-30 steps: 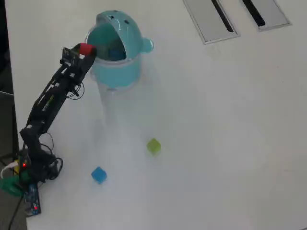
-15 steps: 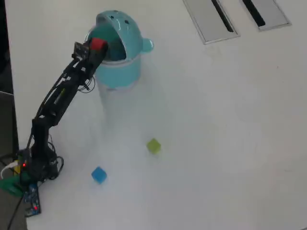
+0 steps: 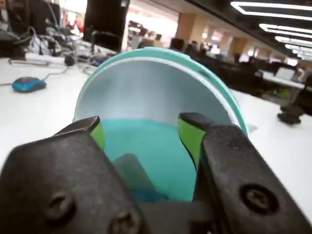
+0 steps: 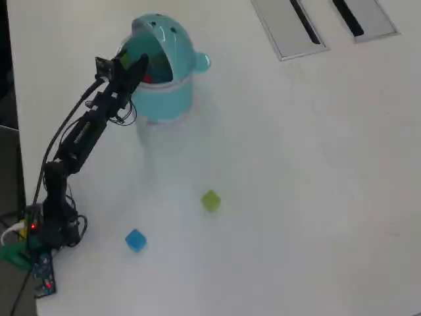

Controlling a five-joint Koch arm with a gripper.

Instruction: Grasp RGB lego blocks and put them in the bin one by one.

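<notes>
The light-teal bin [image 4: 168,99] stands near the top, left of centre, in the overhead view, with its domed lid [image 3: 151,90] flipped up. My gripper [image 4: 133,66] hangs over the bin's mouth. In the wrist view the gripper [image 3: 141,127] is open and empty, its green-padded jaws wide apart over the teal inside of the bin [image 3: 146,146]. A bit of red [image 4: 148,79] shows inside the opening; it looks like the red block. The yellow-green block [image 4: 210,201] and the blue block [image 4: 135,240] lie on the table nearer the arm's base, apart from each other.
Two grey slotted panels [image 4: 289,23] are set into the table at the top right of the overhead view. A blue mouse [image 3: 28,84] and cables lie beyond the bin on the left of the wrist view. The arm's base [image 4: 46,230] stands at the lower left.
</notes>
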